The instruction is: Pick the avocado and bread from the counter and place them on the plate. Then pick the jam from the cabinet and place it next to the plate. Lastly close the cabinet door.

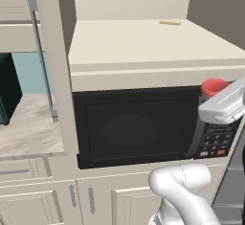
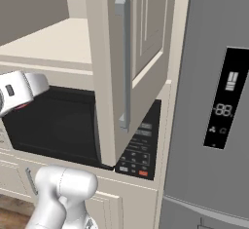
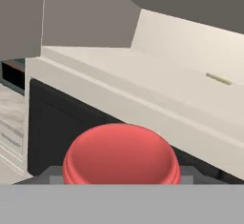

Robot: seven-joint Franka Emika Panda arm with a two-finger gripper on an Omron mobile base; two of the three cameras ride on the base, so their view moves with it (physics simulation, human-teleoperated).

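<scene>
**Operator:** State the current step and the position of the jar.

**Arm:** I am on the jam step. My hand point(image 1: 217, 105) is clamped on the small squat jar with the round red top point(image 1: 214, 86), judged from the hand view, where the red lid point(image 3: 121, 155) sits directly in front of the camera. The jar is off the shelf and in the air, in front of the upper right corner of the black microwave point(image 1: 134, 126), just below the front edge of the pale cabinet shelf point(image 1: 148, 42).

**Operator:** What does the next move require?

**Arm:** A transfer to the plate, then a set-down beside it, not on it. The plate lies outside these views, so I judge a wide swing or a drive of the base is needed first. Keep the jar upright. The tall cream cabinet door with the long slim metal bar handle point(image 2: 123, 57) stands open, projecting toward me; closing it is the last step.

**Operator:** Describe the surface and the room.

**Arm:** A stretch of beige marbled stone surface point(image 1: 26, 123) shows at the left, past the cabinet's upright. A small yellowish strip point(image 1: 170, 22) lies at the back of the shelf. A grey refrigerator with a dark display panel point(image 2: 226, 101) stands to the right. Cream lower doors point(image 1: 57, 200) run below the microwave.
</scene>
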